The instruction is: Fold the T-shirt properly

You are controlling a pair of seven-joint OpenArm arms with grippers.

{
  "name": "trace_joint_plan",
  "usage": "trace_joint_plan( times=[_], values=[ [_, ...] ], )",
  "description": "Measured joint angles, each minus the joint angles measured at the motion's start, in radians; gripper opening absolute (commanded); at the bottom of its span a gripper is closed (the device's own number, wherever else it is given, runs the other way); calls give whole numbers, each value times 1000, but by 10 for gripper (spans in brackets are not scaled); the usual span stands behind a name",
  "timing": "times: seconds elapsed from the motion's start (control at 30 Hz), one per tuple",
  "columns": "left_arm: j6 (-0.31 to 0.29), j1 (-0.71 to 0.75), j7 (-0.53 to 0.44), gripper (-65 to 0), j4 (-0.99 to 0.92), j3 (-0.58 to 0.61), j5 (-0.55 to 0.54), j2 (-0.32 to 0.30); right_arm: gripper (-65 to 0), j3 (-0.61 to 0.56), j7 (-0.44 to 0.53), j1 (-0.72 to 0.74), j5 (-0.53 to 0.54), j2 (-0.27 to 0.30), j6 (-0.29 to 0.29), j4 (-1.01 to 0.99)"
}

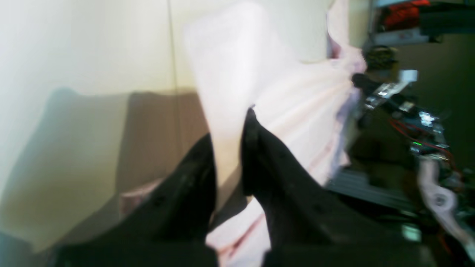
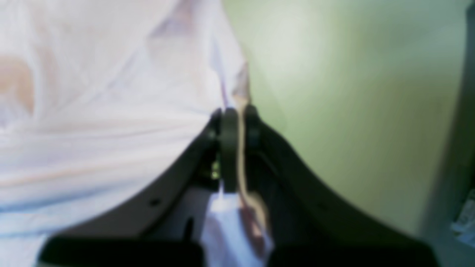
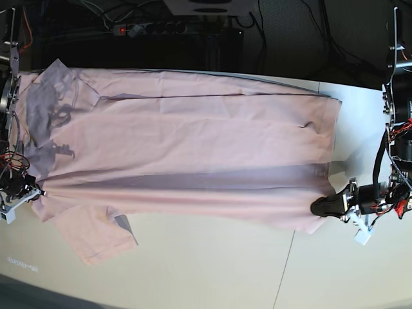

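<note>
Tension runs through the large pale pink cotton T-shirt (image 3: 187, 148), stretched across the pale surface (image 3: 212, 264) between two pinches: the left hand (image 3: 325, 206) is pressed together on its near corner at the hem end, the right hand (image 3: 32, 191) nips the cloth at the shoulder end. Held so, probably to carry the near edge over the body. One sleeve trails loose; bare surface lies on the near side.

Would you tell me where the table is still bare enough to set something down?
The table is bare along the near edge below the T-shirt, right of the hanging sleeve, and at the far right corner. The middle is covered, and both ends are crowded by arms.
</note>
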Motion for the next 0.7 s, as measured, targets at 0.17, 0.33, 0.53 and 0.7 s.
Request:
trace_joint_plan(
  times=[0.17,0.33,0.53,0.7],
  values=[
    [-4,60,52,-650,32,0,-61,-8,-650,2,-9,-156,65,21,0,157],
    [-4,140,58,-650,174,0,-69,-34,-650,83,-18,-290,72,28,1,291],
    [-4,203,64,-650,284,2,-72,-40,-650,195,-23,-386,83,24,2,358],
    [-4,203,64,-650,288,2,-72,-41,-650,212,-24,-394,86,24,3,360]
  ],
)
